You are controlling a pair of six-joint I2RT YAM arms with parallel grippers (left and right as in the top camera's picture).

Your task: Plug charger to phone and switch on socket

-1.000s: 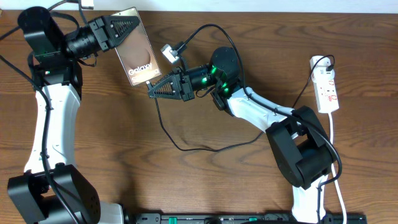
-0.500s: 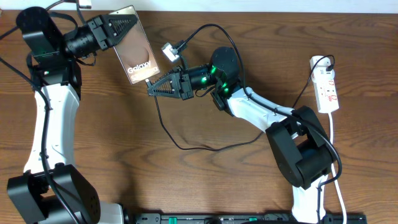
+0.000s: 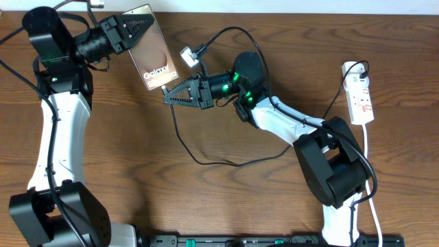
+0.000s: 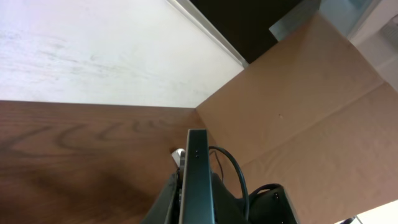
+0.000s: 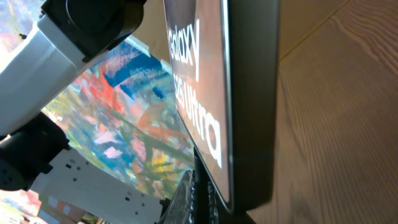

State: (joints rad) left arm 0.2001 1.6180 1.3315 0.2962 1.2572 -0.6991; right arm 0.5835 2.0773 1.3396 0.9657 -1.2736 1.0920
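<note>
Clamping the phone at its upper end, the left gripper has its 2 fingers pressed shut on the 2 faces of the handset, which is held up off the table with its brownish screen and white "Galaxy" lettering facing the overhead camera. In the left wrist view the phone shows only edge-on as a thin dark bar, and the fingers beside it are cut off by the bottom of the frame. At the phone's lower short edge sits the right gripper, its fingers closed together on the end of the charger. The plug tip itself sticks out past them toward the phone, and whether it has entered the phone's port cannot be told from any view. The right wrist view is filled by the phone at close range, with part of the lettering readable and the dark fingers barely visible under its corner. From that grip the thin black cable drops away from the phone, loops across the table and runs under the right arm. The right gripper's small white wrist camera, with its thicker black cable, is just beside the phone's long edge. Well apart from the phone, beyond the right arm, the socket lies flat with a black plug in its far end and its white cord trailing off; its red switch is too small to read.
</note>
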